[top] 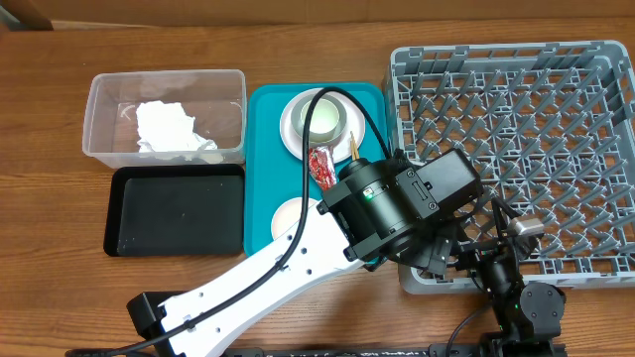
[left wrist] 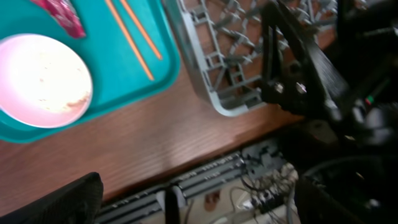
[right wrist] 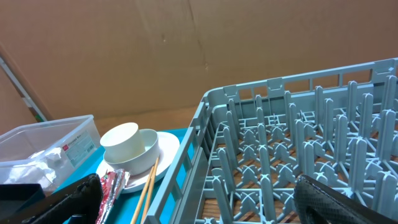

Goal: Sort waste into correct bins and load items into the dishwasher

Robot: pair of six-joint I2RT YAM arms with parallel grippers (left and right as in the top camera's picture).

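Crumpled white tissue (top: 174, 129) lies in the clear tub (top: 109, 94), and the black tray (top: 177, 210) sits in front of it. On the teal tray (top: 263, 169) a plate (top: 291, 129) carries a bowl (top: 322, 121) with a cup (right wrist: 121, 138). Beside them lie the red wrapper (top: 322, 165) and chopsticks (top: 354, 149), and a second bowl (left wrist: 43, 81) holds a few grains. The grey rack (top: 521, 149) stands on the right. My left gripper (left wrist: 199, 208) hangs open over the table's front edge, near the rack's corner. My right gripper (right wrist: 199, 205) is open and faces the rack's far left corner.
The left arm (top: 298, 253) crosses from the front left over the teal tray's near end. The black right arm (top: 506, 283) sits at the front edge beside the rack. Cables and a rail (left wrist: 205, 180) lie below the table edge. A cardboard wall (right wrist: 186, 50) stands behind.
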